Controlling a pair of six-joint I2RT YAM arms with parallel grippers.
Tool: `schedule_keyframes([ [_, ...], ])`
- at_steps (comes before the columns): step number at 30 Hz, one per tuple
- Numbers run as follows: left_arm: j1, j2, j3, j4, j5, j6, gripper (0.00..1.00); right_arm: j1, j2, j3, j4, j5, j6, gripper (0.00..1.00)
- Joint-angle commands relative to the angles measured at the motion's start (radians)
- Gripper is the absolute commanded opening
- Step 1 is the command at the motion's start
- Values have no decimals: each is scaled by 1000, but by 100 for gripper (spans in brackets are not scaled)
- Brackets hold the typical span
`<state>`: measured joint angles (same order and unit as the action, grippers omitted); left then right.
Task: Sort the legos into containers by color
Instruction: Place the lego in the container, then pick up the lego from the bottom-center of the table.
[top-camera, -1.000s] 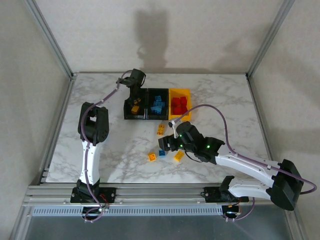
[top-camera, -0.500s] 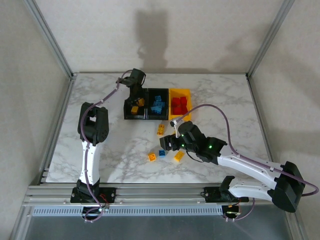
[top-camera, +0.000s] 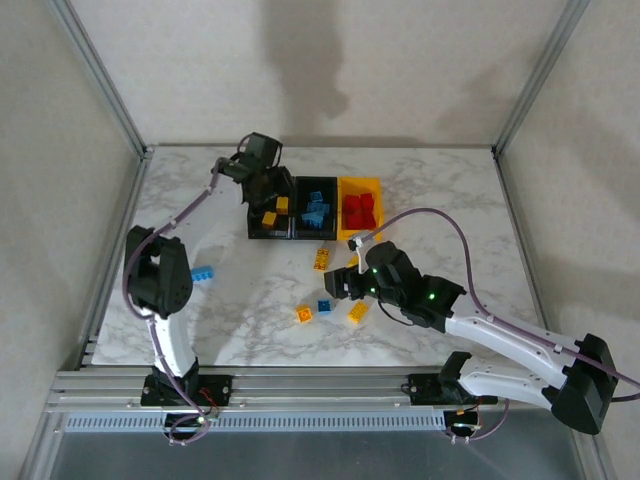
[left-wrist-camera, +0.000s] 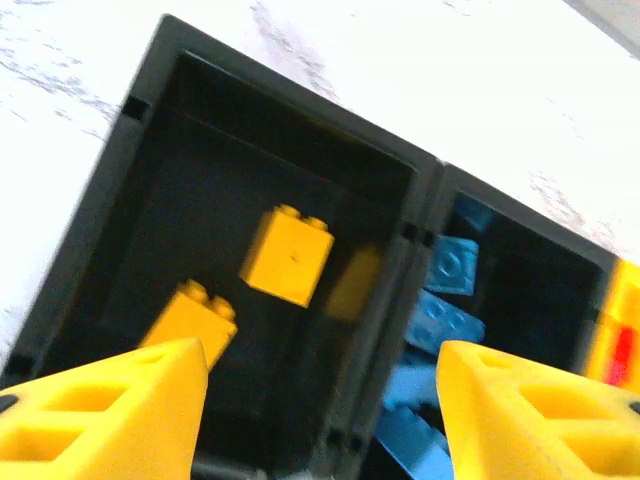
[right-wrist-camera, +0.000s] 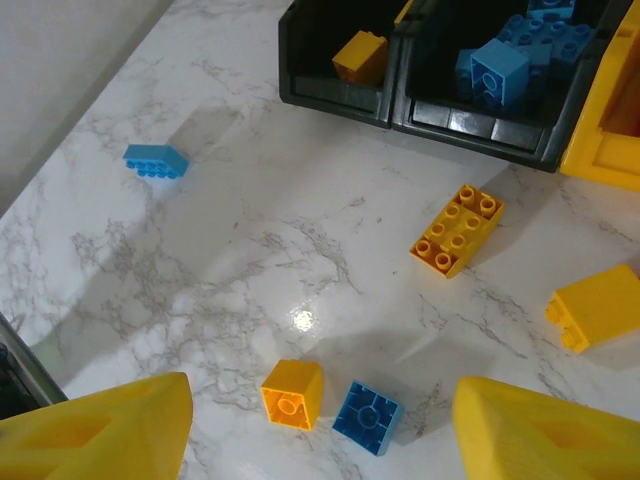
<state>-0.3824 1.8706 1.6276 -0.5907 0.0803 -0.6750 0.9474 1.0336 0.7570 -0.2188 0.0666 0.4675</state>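
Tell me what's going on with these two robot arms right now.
Two arms are sorting toy bricks by color into three joined bins. The left claw hovers open over the left black bin, which holds yellow bricks; blue bricks sit in the middle bin, red bricks in the yellow bin. The right claw hangs open above loose yellow bricks and a blue brick on the table. Another blue brick lies apart, far left.

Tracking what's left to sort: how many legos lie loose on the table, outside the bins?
5. Lone blue lego off left; long yellow lego before the bins; chunky yellow lego to its right; small yellow lego beside small blue lego. More may be hidden.
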Motion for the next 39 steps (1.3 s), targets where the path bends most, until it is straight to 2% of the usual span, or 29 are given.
schedule_keyframes([
  [1,-32,-104,-109,33,70,51,62,-9,-10,-17,28,-23,32,69],
  [6,-70,-223,-280,46,44,70,62,-11,-7,-51,70,-36,70,69],
  [13,-109,-347,-457,41,3,75,63,-9,24,-43,35,-25,107,70],
  [18,-110,-436,-548,27,-20,66,63,-5,177,40,-108,17,178,70],
  [28,-98,-819,-867,114,100,-35,70,24,481,180,-187,-20,272,69],
  [34,-82,-873,-946,107,101,-47,70,34,617,238,-189,-57,281,68],
  [39,-76,-873,-943,104,106,-32,70,33,675,259,-194,-52,298,62],
])
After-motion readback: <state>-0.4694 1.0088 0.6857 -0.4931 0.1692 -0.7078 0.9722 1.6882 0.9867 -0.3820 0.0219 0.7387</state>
